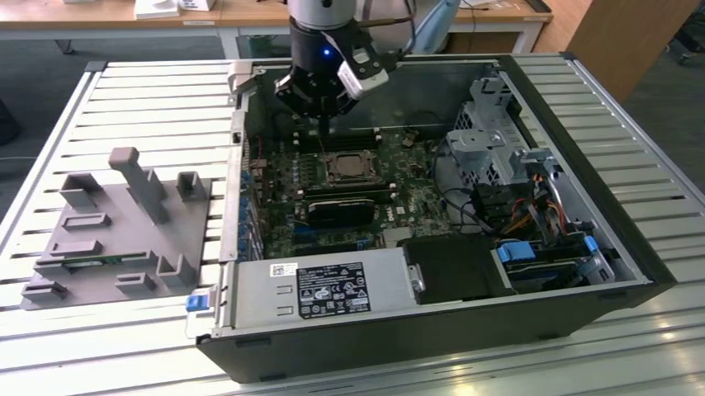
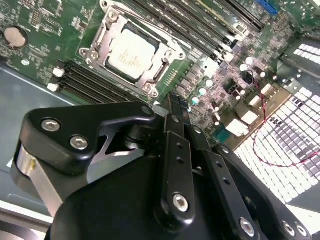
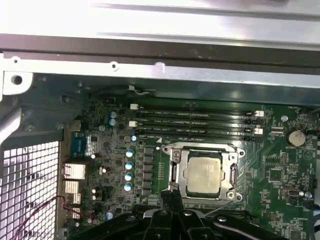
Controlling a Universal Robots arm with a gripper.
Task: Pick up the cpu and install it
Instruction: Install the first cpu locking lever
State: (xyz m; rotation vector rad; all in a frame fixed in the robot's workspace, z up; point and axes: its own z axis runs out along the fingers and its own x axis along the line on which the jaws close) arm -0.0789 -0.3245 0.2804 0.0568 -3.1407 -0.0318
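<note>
The cpu [image 1: 350, 169] is a square chip with a silver-grey top. It lies flat inside the metal socket frame [image 2: 150, 70] on the green motherboard [image 1: 414, 177] within the open computer case. In both wrist views the cpu [image 2: 131, 54] [image 3: 204, 172] sits level in the socket with nothing on top of it. My gripper [image 1: 322, 136] hangs above the board just behind the socket, toward the case's back wall. Its black fingers [image 2: 176, 112] stand pressed together with nothing between them, and their tips [image 3: 172, 196] show beside the socket's edge.
Black memory slots [image 3: 197, 122] run behind the socket, and a black block [image 1: 336, 210] lies in front of it. A grey power supply box [image 1: 319, 289] fills the case's front corner. Drive bays and cables [image 1: 518, 190] crowd the exterior view's right. A grey fixture [image 1: 115, 231] stands outside the case.
</note>
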